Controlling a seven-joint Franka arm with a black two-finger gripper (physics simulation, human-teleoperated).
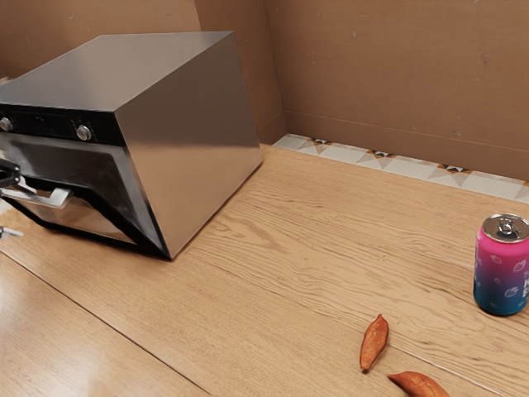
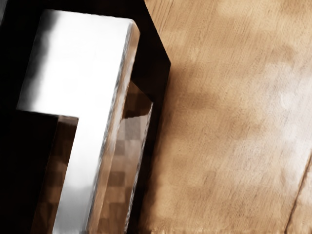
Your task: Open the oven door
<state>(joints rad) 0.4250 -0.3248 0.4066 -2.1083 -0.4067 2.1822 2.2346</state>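
The metal oven (image 1: 186,141) stands at the exterior view's left. Its door (image 1: 87,219) looks partly open, tilted outward from the lower edge, with the dark cavity above it. A pale handle (image 1: 45,198) runs along the door's upper part. At the exterior view's left edge, a small dark part of the gripper (image 1: 8,177) is beside the handle's far end; the rest is cut off. In the wrist view the handle (image 2: 92,97) is large and close under my hand, with the door's dark frame (image 2: 158,73) around it. Whether the gripper holds the handle is unclear.
A pink and blue can (image 1: 501,269) stands at the exterior view's right. Two orange-brown pieces (image 1: 374,342) lie near the front of the wooden table (image 1: 248,306). A brown wall (image 1: 397,74) rises behind.
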